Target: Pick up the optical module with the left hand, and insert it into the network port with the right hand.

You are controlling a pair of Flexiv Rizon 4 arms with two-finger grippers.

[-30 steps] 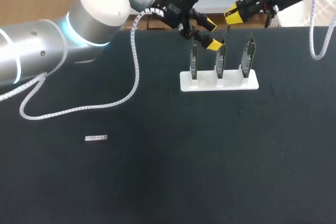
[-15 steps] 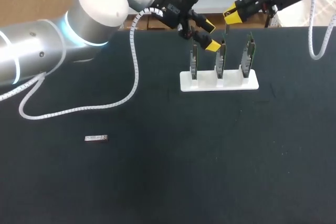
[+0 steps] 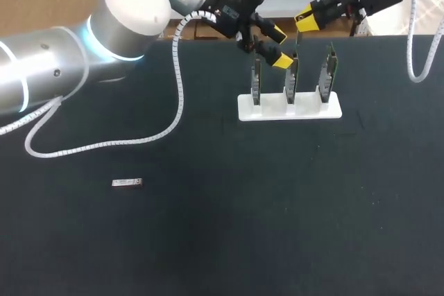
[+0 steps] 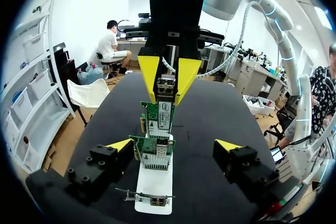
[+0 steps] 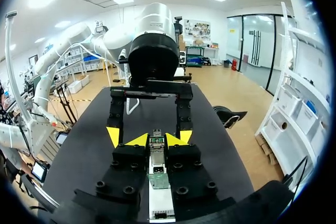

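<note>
The insertion step seems to be in hand. The right gripper (image 3: 306, 19) is hanging over the middle of a white holder (image 3: 277, 110), and its fingers (image 4: 149, 74) are clamping a small metal optical module (image 5: 156, 141) from two sides. The module is pointing down at the top edge of the network card (image 4: 160, 119) standing in the middle of the row of three. It is sitting just above or right at that edge. I cannot tell whether it is already entering the network port, which is hidden under the module.

The left gripper (image 3: 279, 46) is hovering beside the middle card (image 4: 155, 153) with its fingers wide apart and nothing between them, so its part looks finished for this module. A second optical module (image 3: 127, 183) is lying flat on the dark surface (image 3: 222, 240), well apart from the holder, on the left side.

The next move is calling for a straight push down along the card's edge, with the module lined up squarely on the port. Any tilt would likely be jamming it or rocking the card in its slot. The left arm is also sitting near the cards, so the right arm is working with little room on that side.
</note>
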